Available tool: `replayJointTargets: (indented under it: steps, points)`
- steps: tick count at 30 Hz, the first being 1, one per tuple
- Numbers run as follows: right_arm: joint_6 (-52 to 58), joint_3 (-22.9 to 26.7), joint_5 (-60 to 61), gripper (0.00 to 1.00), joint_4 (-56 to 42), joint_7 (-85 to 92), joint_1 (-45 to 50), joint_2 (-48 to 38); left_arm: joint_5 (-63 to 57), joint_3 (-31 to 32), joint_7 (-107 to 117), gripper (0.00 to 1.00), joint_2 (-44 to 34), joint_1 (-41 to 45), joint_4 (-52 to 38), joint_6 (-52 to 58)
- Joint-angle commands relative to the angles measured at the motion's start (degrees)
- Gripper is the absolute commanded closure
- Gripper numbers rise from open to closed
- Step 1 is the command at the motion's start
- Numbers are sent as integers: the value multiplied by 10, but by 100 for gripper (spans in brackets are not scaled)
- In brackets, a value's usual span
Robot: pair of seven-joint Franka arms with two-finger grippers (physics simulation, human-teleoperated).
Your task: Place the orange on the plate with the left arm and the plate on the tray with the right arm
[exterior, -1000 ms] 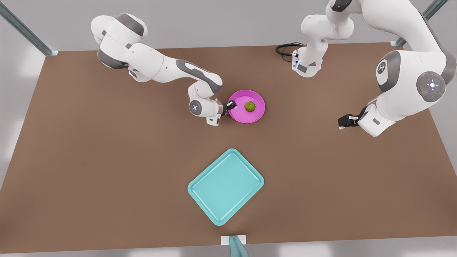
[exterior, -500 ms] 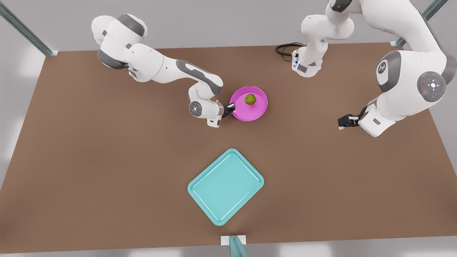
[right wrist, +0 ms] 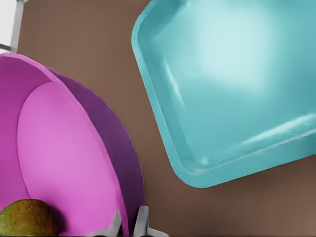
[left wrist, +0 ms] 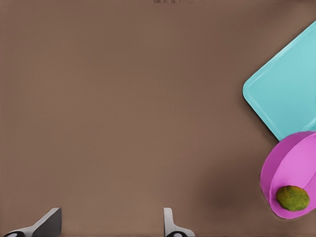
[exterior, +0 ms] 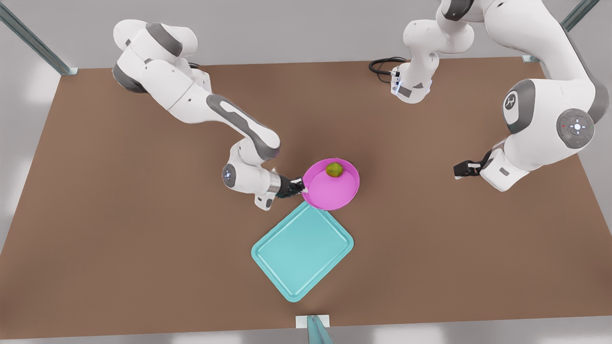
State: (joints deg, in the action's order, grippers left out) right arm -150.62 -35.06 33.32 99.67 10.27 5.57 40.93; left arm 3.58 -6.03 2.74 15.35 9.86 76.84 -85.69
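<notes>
The magenta plate [exterior: 332, 193] hangs tilted just above the table, its near edge over the far corner of the teal tray [exterior: 302, 248]. My right gripper [exterior: 300, 187] is shut on the plate's rim, seen up close in the right wrist view as the gripper [right wrist: 129, 224] clamping the plate [right wrist: 59, 158] beside the tray [right wrist: 232, 84]. The greenish orange [exterior: 334, 169] lies inside the plate against its far rim, and shows again as the orange [right wrist: 27, 217]. My left gripper [exterior: 461, 168] waits open at the front view's right, as its wrist view [left wrist: 108, 228] confirms, well away from the plate [left wrist: 296, 163], orange [left wrist: 293, 197] and tray [left wrist: 291, 94].
Brown table [exterior: 119, 215] with metal frame posts [exterior: 33, 40] at the far corners. A black cable loop [exterior: 382, 67] lies by the left arm's base. A small white bracket [exterior: 313, 321] sits at the near table edge.
My right gripper has lifted the plate and carried it toward the tray. The orange rolled from the plate's middle to its far rim. The left arm barely shifted.
</notes>
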Motion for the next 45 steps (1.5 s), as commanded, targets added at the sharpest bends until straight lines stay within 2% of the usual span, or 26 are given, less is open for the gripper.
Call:
replayJointTargets:
  steps: [1,7,11,18,19,20,26,29,30,31,32,33,34,36,37,40,45]
  points:
    - [43,9,-1,79,-10,-8,-27,-8,-2,1,-4,0,-4,1,0,-1]
    - [88,87,13,79,-105,-39,-35,11,-1,0,-5,0,1,1,0,-4]
    - [81,127,24,79,-235,-67,15,106,-1,1,-2,0,0,1,0,-4]
    - [81,129,27,79,-238,-75,26,118,-2,0,-2,0,1,1,0,-5]
    - [82,129,27,35,-239,-74,26,119,-2,1,-2,0,2,1,-1,-5]
    - [81,129,26,0,-237,-67,25,119,-2,0,-3,0,2,1,0,-5]
    - [86,129,26,0,-236,-66,23,115,-2,0,1,0,3,1,0,-5]
    - [117,171,-13,0,-239,-48,27,85,-2,1,0,0,6,1,0,-5]
    - [174,197,-81,0,-240,-48,28,65,-3,0,-4,0,5,1,0,-3]
    - [268,221,-198,0,-259,-46,19,45,-3,0,-3,0,4,1,0,0]
    - [407,221,-338,0,-317,-44,-3,42,-3,0,-2,0,3,1,0,0]
    - [577,224,-425,0,-410,4,-4,43,-3,0,5,0,2,1,0,1]
    - [650,226,-510,0,-451,21,-6,37,-4,0,6,0,0,1,0,1]
    - [736,226,-518,0,-453,22,-5,-52,-4,1,5,0,1,2,0,1]
    - [764,222,-517,0,-443,19,-2,-122,-3,1,5,0,2,2,-1,1]
    - [779,253,-482,0,-281,19,-11,-333,-3,1,4,0,5,2,0,1]
    - [776,262,-471,0,-249,8,-11,-339,-3,1,4,0,5,2,0,1]
